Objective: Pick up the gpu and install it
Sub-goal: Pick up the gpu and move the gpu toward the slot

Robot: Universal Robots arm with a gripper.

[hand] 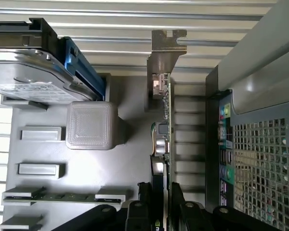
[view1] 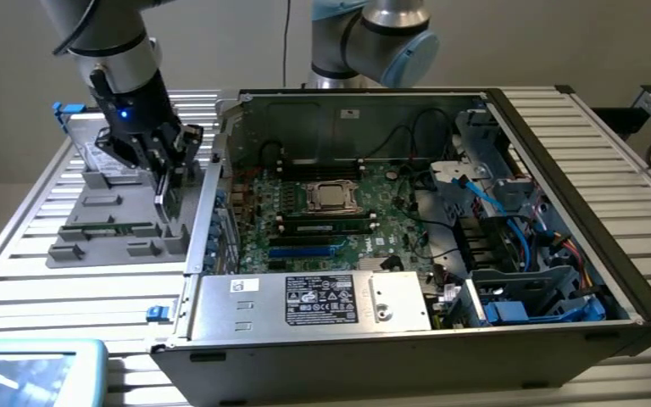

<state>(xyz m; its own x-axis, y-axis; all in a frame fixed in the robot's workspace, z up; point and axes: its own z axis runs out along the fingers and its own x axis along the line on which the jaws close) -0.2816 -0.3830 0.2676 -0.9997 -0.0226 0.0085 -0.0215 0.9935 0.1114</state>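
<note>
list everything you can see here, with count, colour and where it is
gpu: one, dark with silver bracket, on edge over the tray
tray: one, grey, table at the exterior view's left
hard drive: one, silver, white label, on the tray
memory stick: one, green, in a tray slot
computer case: one, black, open, beside the tray
motherboard: one, green, inside the case
power supply: one, silver, black label, near end of the case
cables: several, blue, case's side at the exterior view's right
table: one, silver, slatted
arm: grey, above the tray
claw: one, black, shut on the gpu
</note>
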